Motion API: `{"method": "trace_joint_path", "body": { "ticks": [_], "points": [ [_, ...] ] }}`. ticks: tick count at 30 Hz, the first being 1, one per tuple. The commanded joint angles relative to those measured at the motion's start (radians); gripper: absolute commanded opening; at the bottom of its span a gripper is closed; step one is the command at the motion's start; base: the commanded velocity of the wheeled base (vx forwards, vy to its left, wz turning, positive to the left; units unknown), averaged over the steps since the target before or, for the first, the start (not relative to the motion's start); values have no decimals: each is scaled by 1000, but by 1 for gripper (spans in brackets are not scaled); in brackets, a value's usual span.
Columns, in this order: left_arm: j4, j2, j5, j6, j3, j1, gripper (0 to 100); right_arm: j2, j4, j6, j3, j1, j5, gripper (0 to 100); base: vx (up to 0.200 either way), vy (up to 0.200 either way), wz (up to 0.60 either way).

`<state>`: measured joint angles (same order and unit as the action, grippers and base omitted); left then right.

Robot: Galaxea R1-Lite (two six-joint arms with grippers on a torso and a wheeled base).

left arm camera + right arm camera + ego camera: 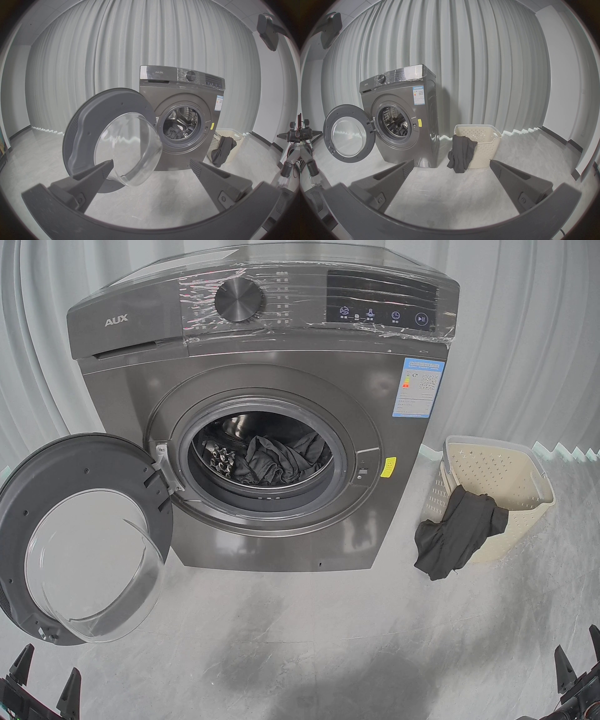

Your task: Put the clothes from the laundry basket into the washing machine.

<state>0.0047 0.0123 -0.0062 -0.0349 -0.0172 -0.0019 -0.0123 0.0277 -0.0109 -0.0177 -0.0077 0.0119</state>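
Over the basket (500,474) rim we see a garment (459,534) hanging, easy to grab; the door (87,540) is wide open for loading; left end effector (150,162) and right end effector (451,161) both released.

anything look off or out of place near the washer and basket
One dark garment hangs over the front rim of the laundry basket, trailing down the outside toward the floor instead of lying inside. Nothing else stands out.

The washing machine (262,374) front bears a logo (115,320), a blue label (417,387) and a yellow sticker (388,467).
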Motion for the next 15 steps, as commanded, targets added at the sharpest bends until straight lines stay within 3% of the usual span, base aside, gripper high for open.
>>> {"method": "trace_joint_path", "body": {
  "ticks": [1,7,15],
  "points": [
    [0,-12,2,6,16,0,100,5,0,0,7,-2,0,100,0,0,0],
    [-2,-12,0,16,16,0,100,6,0,0,7,0,0,100,0,0,0],
    [0,-12,2,7,16,0,100,5,0,0,7,0,0,100,0,-200,0]
  ]
}}
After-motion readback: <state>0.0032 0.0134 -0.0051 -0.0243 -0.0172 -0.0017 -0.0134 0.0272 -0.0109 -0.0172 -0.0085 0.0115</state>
